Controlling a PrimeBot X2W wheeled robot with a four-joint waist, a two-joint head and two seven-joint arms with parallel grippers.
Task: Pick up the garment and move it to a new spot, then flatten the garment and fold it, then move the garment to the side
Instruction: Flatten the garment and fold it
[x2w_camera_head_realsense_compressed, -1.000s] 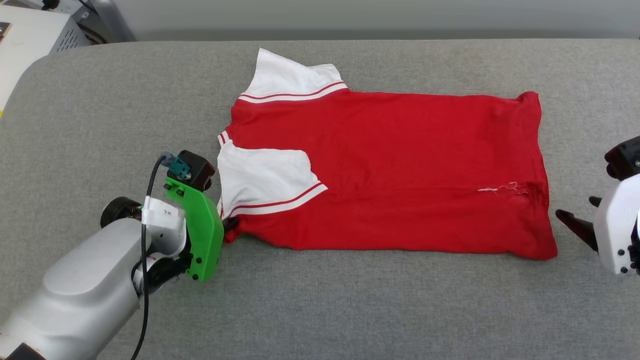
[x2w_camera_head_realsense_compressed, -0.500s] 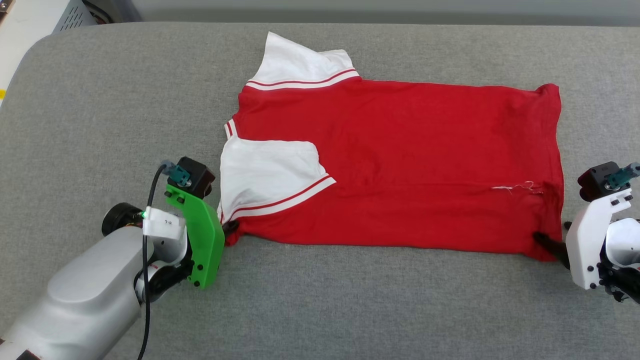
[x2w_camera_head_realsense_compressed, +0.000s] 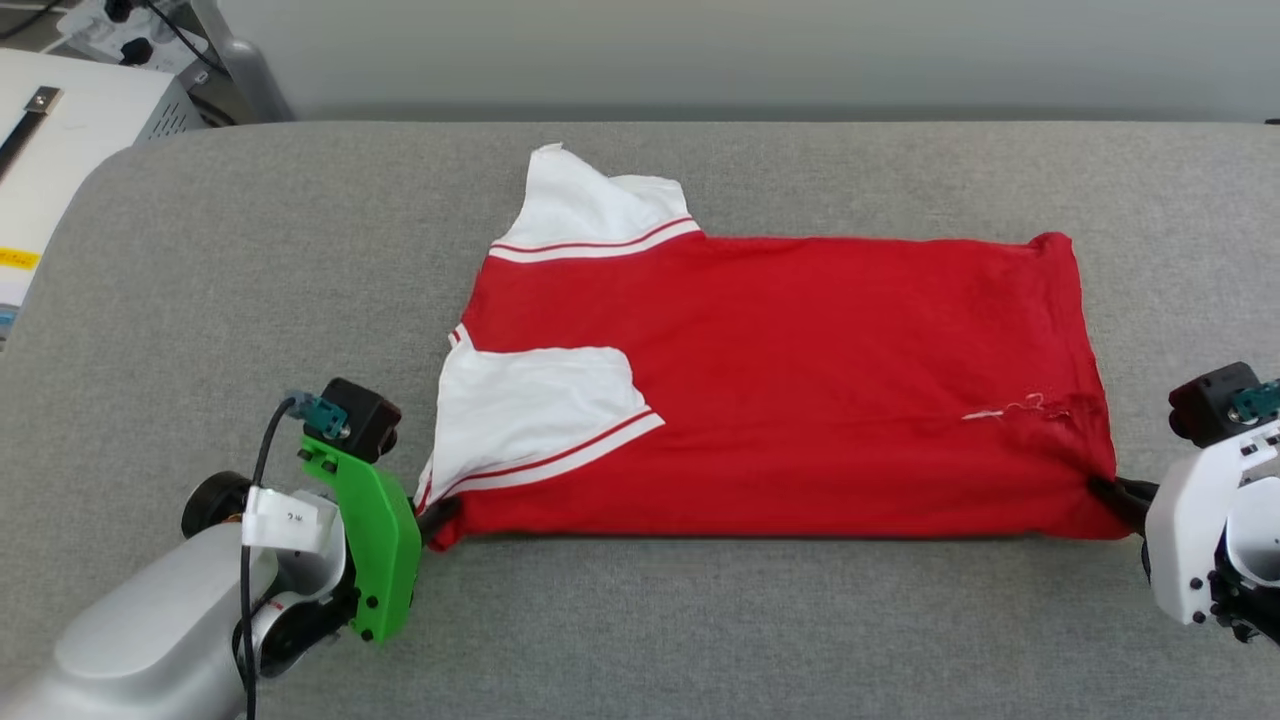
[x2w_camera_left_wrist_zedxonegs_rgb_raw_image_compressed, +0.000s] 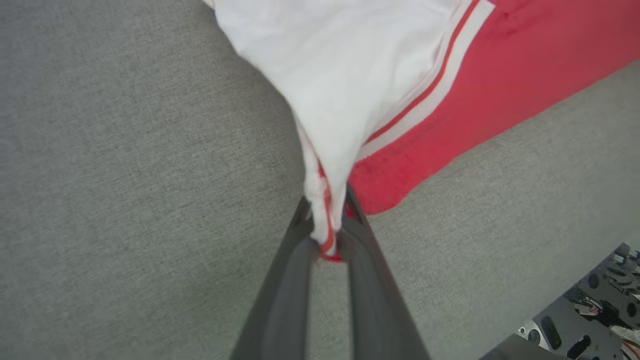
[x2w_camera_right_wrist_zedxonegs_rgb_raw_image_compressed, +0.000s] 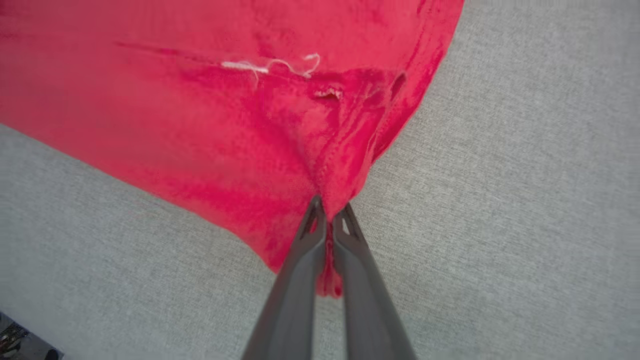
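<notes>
The garment, a red jersey with white sleeves and red-and-white striped trim, lies spread on the grey surface, collar end to the left. One white sleeve sticks out at the back; the other is folded over the red body. My left gripper is shut on the near left corner, pinching white sleeve cloth and red trim between its fingers. At the near right hem corner my right gripper is shut on bunched red cloth. Loose white thread shows near that corner.
Pale equipment with cables stands beyond the surface's back left corner. The grey surface's back edge runs behind the garment. Bare grey cloth extends in front of the garment and to both sides.
My right gripper moved in from the right and shut on the near right hem corner. The left gripper kept its hold. The head camera shifted between frames.
</notes>
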